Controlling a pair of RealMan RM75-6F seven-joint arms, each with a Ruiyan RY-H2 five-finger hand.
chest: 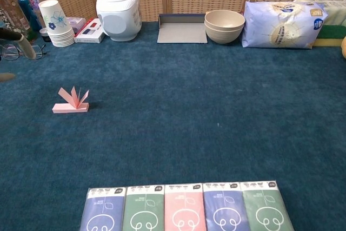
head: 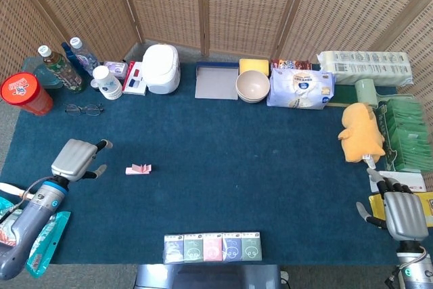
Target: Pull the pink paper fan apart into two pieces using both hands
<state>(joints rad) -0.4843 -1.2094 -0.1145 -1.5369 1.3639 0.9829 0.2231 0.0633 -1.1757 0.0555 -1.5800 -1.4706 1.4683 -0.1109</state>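
The pink paper fan [head: 139, 169] lies on the blue cloth at the left, its folds standing up from a flat base [chest: 72, 101]. My left hand [head: 76, 158] hovers a short way to the fan's left, fingers spread, holding nothing. Only its fingertips [chest: 19, 43] show at the left edge of the chest view. My right hand [head: 402, 212] stays at the table's front right corner, far from the fan, fingers apart and empty. The chest view does not show the right hand.
Several tissue packs [head: 212, 247] line the front edge. Glasses [head: 84, 109], paper cups [head: 107, 82], bottles [head: 61, 68] and a red tub [head: 25, 94] sit at the back left. A rice cooker [head: 161, 68], tray [head: 216, 81], bowls [head: 252, 86] and a yellow plush toy [head: 362, 131] line the back and right.
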